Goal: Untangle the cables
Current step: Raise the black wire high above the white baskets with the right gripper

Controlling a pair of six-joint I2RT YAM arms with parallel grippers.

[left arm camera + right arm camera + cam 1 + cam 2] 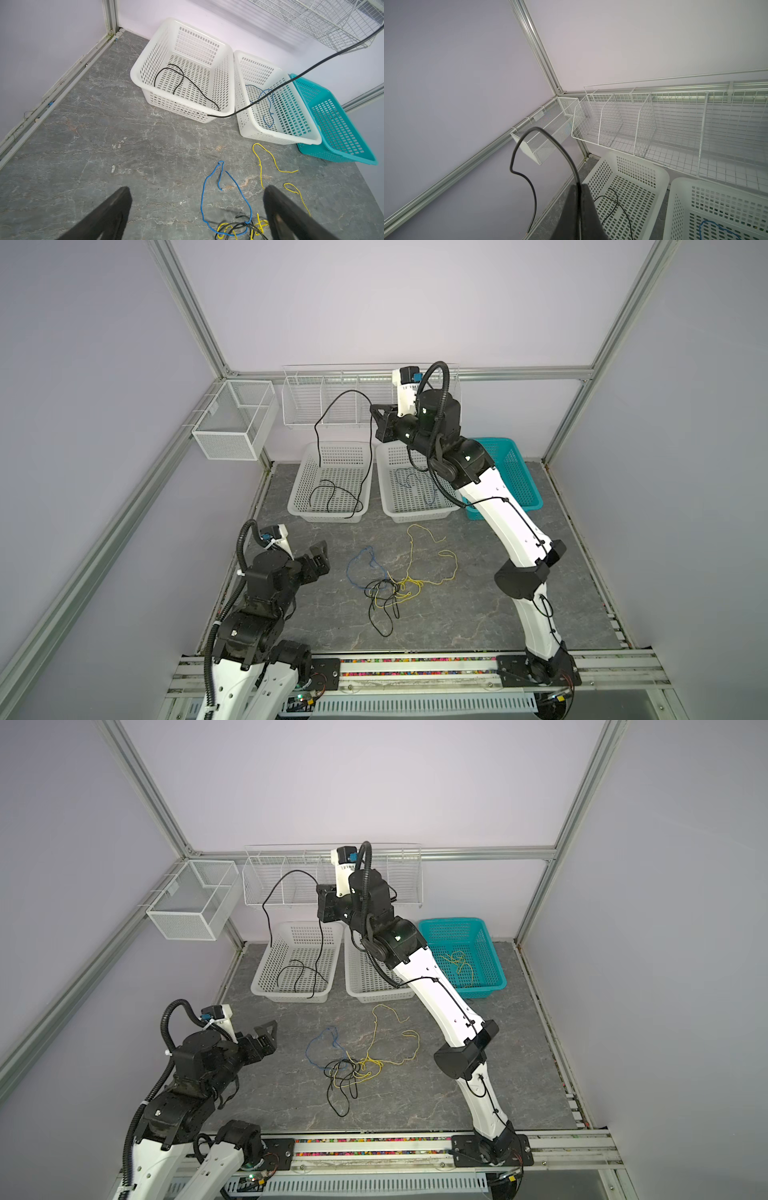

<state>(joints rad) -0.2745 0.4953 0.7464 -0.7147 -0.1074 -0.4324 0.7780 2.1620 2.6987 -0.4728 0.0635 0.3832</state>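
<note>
A black cable [353,391] is being gripped in the shut right jaws, high over the back of the bench [478,614]. It is being held up in an arch. One end is hanging free over the left basket [299,485], and the other part is dropping down to that basket's front rim. A black loop [182,78] is lying inside this basket; whether it is part of the same cable cannot be told.

The tangle [388,589] is lying in the middle of the bench, in front of the baskets. A blue cable [348,570], a yellow cable [456,566] and another black cable [371,612] are mixed up in it.

The left jaws are being held wide open, low over the bench, near the left side of the tangle, and nothing is being touched by them. In the left wrist view a bit of the yellow cable is being hidden by one finger [278,209].

Three baskets are standing side by side at the back. A second blue cable [264,120] is lying in the middle basket [415,514], and a second yellow cable [457,962] in the teal basket [482,990]. In a top view, parts of these two baskets are being hidden by the right arm [498,506].

A wire rack [324,406] and a mesh box [232,427] are hanging on the walls behind. The right jaws are being held in front of the rack.
</note>
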